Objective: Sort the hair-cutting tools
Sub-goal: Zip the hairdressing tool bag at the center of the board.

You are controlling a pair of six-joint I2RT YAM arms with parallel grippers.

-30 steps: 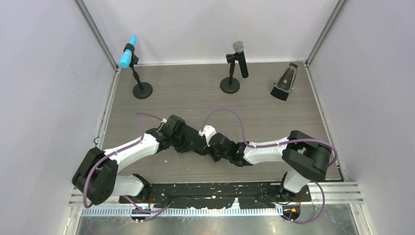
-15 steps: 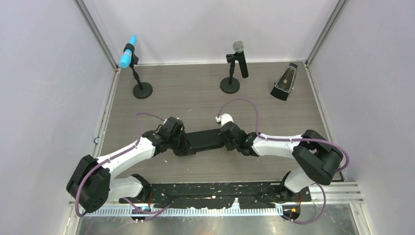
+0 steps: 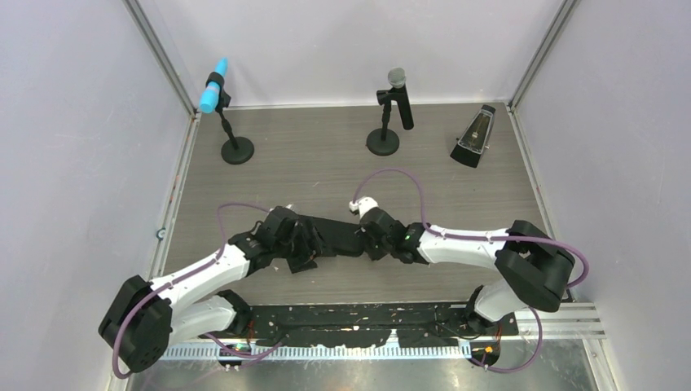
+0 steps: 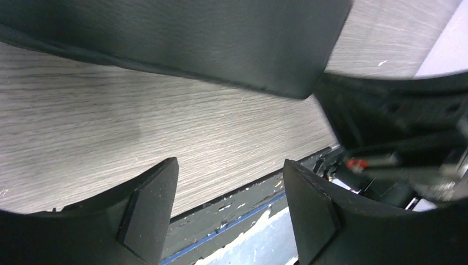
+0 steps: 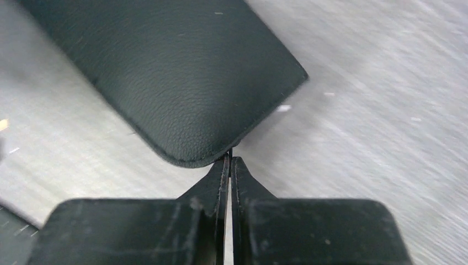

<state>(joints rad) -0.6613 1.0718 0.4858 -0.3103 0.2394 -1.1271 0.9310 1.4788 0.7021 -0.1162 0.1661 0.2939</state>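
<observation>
The hair-cutting tools are out of view. A black rectangular zip case (image 3: 336,231) lies on the wooden table between my two grippers. My left gripper (image 3: 303,247) stands at its left end; in the left wrist view this gripper (image 4: 229,165) is open with nothing between its fingers, and the case (image 4: 182,38) hangs just beyond them. My right gripper (image 3: 366,239) is at the case's right end. In the right wrist view it (image 5: 230,160) is shut on a thin black tab at the rounded corner of the case (image 5: 165,72).
Two microphones on round black bases stand at the back: one blue-tipped (image 3: 217,96), one grey-headed (image 3: 397,98). A black wedge-shaped metronome (image 3: 474,137) sits at the back right. Side walls close the table in. A black rail (image 3: 358,318) runs along the near edge.
My left gripper has opened and let go of the case's left end. The right gripper stays shut at the right end and has shifted a little right.
</observation>
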